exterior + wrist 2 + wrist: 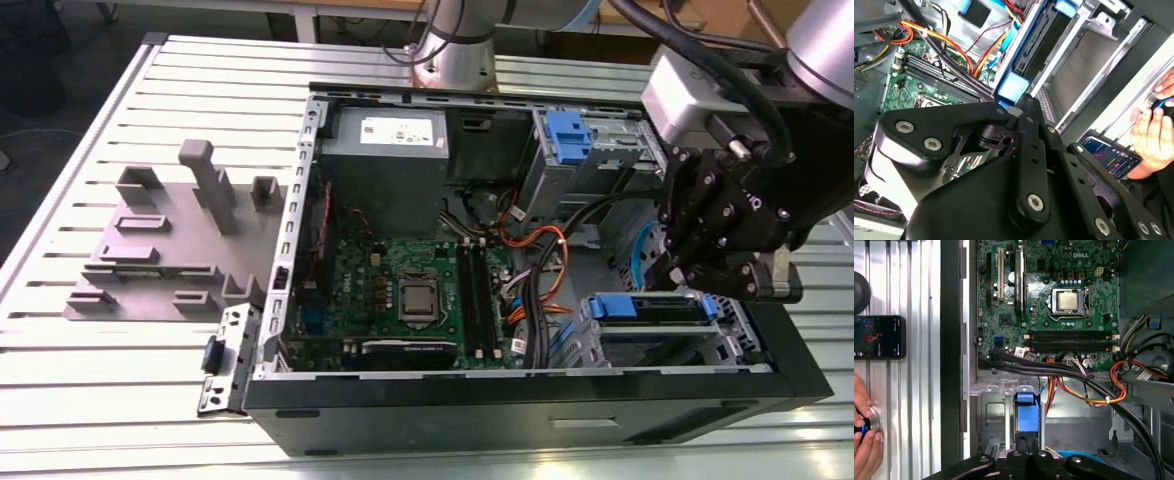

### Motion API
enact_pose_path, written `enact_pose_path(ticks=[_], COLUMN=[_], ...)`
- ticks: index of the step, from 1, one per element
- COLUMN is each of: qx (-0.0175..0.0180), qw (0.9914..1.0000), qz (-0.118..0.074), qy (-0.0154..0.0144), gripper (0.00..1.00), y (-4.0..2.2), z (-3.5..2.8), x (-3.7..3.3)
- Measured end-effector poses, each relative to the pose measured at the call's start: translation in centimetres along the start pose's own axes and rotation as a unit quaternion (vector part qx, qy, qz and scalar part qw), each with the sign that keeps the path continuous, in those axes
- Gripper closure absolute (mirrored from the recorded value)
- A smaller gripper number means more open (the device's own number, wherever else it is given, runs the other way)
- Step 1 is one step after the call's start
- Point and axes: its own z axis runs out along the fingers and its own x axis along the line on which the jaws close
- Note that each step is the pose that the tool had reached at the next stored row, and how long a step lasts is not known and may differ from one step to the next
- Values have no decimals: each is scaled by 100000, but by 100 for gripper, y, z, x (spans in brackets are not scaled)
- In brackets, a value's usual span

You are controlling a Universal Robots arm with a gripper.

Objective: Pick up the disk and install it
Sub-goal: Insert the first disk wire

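The gripper (731, 272) hangs over the open computer case (534, 400), at the exterior view's right, just above the drive bay. The gripper is shut, with at most something very thin in it. Directly below it the disk (650, 310) sits in the bay, blue frame and part of the body showing; in the first wrist view its blue end (1025, 412) shows, the rest hidden. Left lies the motherboard (400, 290). Outside the case, a person's hand (865, 440) and a phone (879, 337) are cut by the frame edge.
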Motion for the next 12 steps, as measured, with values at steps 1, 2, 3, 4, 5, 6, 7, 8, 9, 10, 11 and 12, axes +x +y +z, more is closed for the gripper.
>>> enact_pose_path(ticks=[1,2,3,4,5,6,7,8,9,10,11,12], qx=[-25,-41,-58,-72,-82,-91,-96,-98,-98,-98,-96,-97], qw=[100000,100000,100000,100000,100000,100000,100000,100000,100000,100000,100000,100000], qz=[2,0,0,-1,-3,-1,-2,-20,-60,-109,-152,-162], qy=[7,0,2,2,4,15,20,24,17,6,-1,5], gripper=[89,89,89,89,89,89,89,89,89,89,89,89], y=[-23,-43,-63,-82,-100,-119,-140,-159,-175,-186,-195,-203], z=[2,7,12,17,21,23,24,26,28,30,31,31], x=[-1,-1,-2,-3,-4,-8,-13,-16,-19,-23,-28,-34])
